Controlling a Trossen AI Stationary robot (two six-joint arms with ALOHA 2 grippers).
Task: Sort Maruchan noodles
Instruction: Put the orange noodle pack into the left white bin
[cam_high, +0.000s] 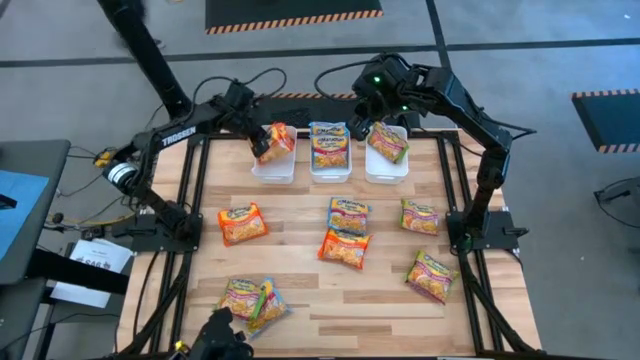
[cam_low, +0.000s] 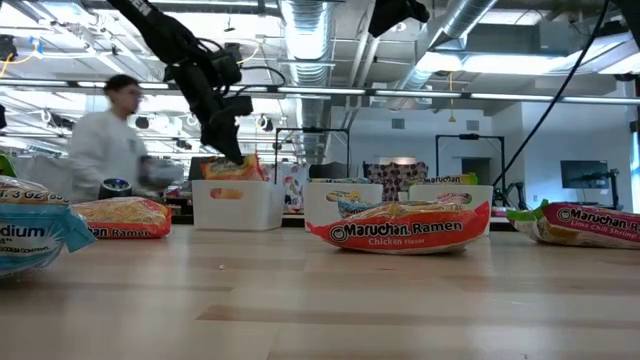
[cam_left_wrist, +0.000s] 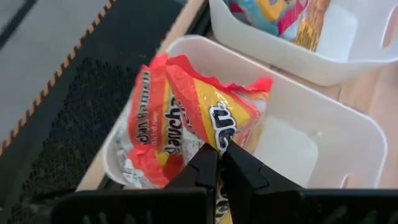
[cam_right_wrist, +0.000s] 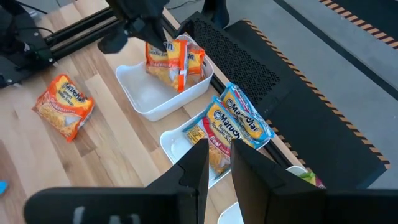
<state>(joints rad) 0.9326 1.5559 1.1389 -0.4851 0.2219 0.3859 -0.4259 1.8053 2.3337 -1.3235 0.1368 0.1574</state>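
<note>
Beyond the table a person shows only low down — left gripper grasping an orange packet

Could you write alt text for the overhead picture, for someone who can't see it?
The left hand holds an orange ramen packet over the left white bin; two more bins beside it hold packets, and others lie scattered on the wooden table.

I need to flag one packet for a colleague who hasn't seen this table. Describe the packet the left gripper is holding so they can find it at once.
Look at the row of three white bins at the table's far edge and take the left bin. Above it the left gripper is shut on an orange packet. It is the only packet held up off a surface; another orange packet is in the left bin, and the rest lie flat on the wood.
</note>
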